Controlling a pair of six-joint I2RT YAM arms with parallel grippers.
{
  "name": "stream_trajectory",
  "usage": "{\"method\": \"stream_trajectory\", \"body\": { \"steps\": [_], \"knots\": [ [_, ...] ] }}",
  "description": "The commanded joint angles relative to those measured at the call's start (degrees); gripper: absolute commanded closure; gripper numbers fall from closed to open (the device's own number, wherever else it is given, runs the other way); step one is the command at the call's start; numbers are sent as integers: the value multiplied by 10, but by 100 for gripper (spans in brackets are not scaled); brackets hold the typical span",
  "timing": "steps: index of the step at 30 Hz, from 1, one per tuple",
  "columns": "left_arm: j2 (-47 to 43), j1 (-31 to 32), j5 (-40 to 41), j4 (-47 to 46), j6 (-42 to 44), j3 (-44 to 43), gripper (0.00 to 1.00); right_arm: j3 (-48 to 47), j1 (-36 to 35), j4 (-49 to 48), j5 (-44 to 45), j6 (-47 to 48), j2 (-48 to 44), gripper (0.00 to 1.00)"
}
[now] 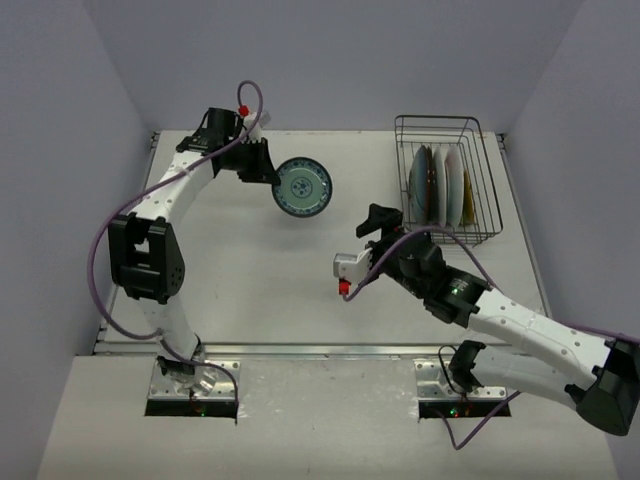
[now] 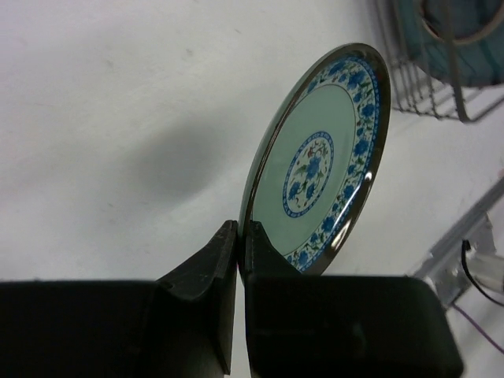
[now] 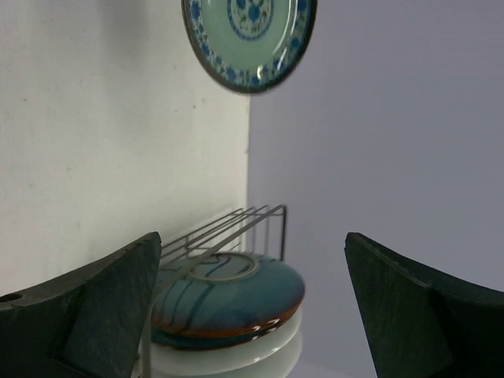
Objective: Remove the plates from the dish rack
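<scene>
Teal-and-blue patterned round plate (image 1: 302,187) is out of the rack and sits at 12 o'clock of the white table (image 1: 250,290), gripped at its rim. The left gripper (image 2: 242,248) has its jaws drawn almost together, pinching the plate's left edge. The shadow lies apart from the plate, so it appears to be clear of the surface.

Step in hand, as judged: set-down of this plate. The next move calls for lowering it flat onto open table, then parting the jaws without dragging the rim.

The dark wire dish rack (image 1: 447,180) stands at 2 o'clock. It holds several plates on edge (image 1: 440,185); the nearest is a dark teal glazed plate with a rust rim (image 3: 228,295), with a white plate (image 3: 236,354) against it.

The right gripper (image 3: 252,240) waits at 8 o'clock of the rack, jaws spread wide and holding nothing.

Obstructions: the rack's upright wire side (image 3: 228,228) stands between the right gripper and the plates, so approach probably needs to come over the top. A purple cable (image 1: 100,250) loops beside the left arm. Grey enclosure walls (image 1: 60,120) border the table closely.
</scene>
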State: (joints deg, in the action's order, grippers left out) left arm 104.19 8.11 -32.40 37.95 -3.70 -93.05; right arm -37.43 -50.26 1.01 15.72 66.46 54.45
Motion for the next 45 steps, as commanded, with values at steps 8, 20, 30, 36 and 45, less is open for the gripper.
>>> {"method": "stream_trajectory", "body": {
  "steps": [8, 20, 30, 36, 45],
  "knots": [
    [276, -25, 15, -5, -8, -282, 100, -219, 170, 243, -87, -417, 42, 1],
    [404, -44, -19, -61, -56, -358, 100, -266, 265, 326, -191, -601, 67, 1],
    [432, -41, -5, -88, -72, -344, 99, -332, 330, 365, -238, -722, 100, 1],
    [435, -32, 5, -96, -72, -321, 98, -349, 353, 377, -273, -751, 116, 1],
    [436, -16, 24, -96, -70, -311, 88, -351, 371, 380, -291, -790, 115, 1]
  ]
}}
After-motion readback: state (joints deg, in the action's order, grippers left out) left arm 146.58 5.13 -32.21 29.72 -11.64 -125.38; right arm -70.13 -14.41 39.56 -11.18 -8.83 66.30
